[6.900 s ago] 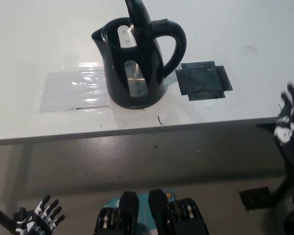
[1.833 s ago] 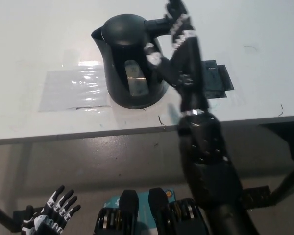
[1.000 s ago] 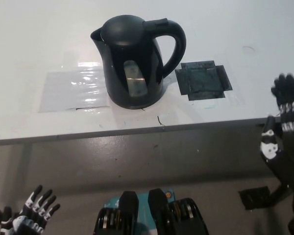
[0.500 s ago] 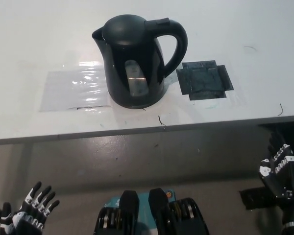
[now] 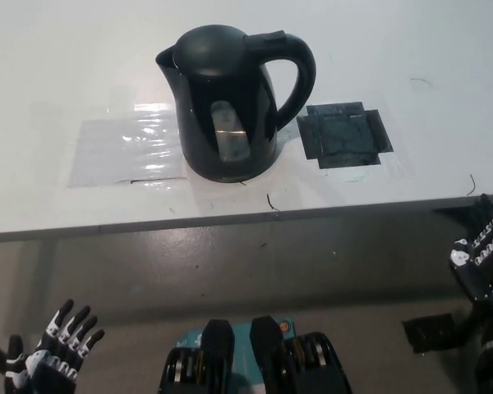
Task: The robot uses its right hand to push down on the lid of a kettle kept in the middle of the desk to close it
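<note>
The kettle (image 5: 232,103) stands upright on the white desk (image 5: 444,49), at about twelve o'clock from the robot's body and a little left of centre in the head view. Its lid (image 5: 207,43) sits flush on the rim, with no gap visible along the edge, so the closing appears already achieved. The handle (image 5: 294,70) points toward three o'clock and the spout (image 5: 161,60) toward nine o'clock; the kettle's long axis is vertical, so any press on the lid would come straight down from above.

The right hand (image 5: 483,261) hangs below the desk's front edge at roughly four o'clock, well apart from the kettle. Its fingers point upward and lie loosely apart, and it holds nothing. From this hand the kettle lies toward ten o'clock, up and across the desk edge. The left hand (image 5: 53,359) rests at about eight o'clock, low beside the body, fingers spread and empty (it plays no part here). By position in the picture the right hand is nearer the handle side.

A dark square patch (image 5: 343,134) lies on the desk just beside the kettle at its three o'clock, and a clear shiny sheet (image 5: 125,150) lies at its nine o'clock, its near edge running under or against the base; which, I cannot tell.
</note>
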Action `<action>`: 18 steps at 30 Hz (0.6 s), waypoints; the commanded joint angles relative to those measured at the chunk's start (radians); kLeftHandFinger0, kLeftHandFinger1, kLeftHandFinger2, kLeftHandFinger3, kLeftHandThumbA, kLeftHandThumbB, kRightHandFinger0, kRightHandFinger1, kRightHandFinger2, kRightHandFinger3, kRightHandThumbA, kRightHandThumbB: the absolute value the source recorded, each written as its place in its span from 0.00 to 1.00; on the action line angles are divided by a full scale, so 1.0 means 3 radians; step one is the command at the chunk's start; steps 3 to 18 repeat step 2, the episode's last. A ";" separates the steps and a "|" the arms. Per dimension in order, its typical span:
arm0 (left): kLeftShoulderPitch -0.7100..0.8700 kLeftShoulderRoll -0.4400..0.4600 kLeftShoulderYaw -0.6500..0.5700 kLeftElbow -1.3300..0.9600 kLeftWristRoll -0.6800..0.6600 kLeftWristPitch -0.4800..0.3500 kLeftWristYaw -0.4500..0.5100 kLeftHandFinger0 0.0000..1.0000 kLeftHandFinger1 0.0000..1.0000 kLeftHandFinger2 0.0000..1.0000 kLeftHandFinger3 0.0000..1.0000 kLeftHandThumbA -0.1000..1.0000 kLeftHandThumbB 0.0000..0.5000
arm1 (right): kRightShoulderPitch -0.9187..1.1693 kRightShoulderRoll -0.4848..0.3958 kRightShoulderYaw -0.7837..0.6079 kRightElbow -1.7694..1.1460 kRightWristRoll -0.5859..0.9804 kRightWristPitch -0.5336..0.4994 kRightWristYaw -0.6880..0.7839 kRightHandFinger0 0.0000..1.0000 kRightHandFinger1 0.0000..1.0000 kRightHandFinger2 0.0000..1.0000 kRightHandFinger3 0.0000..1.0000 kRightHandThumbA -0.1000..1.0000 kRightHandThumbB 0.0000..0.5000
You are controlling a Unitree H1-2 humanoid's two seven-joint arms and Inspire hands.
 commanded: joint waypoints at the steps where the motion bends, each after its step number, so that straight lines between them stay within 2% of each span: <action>1: -0.0031 0.0031 -0.0009 -0.0046 -0.0017 -0.0122 -0.0032 1.00 1.00 1.00 1.00 1.00 1.00 | -0.0095 -0.0005 -0.0068 -0.0063 0.0028 0.0097 -0.0042 1.00 1.00 1.00 1.00 0.00 0.60; 18: -0.0031 0.0030 -0.0009 -0.0047 -0.0018 -0.0118 -0.0028 1.00 1.00 1.00 1.00 1.00 1.00 | -0.0095 -0.0005 -0.0070 -0.0064 0.0026 0.0100 -0.0042 1.00 1.00 1.00 1.00 0.00 0.60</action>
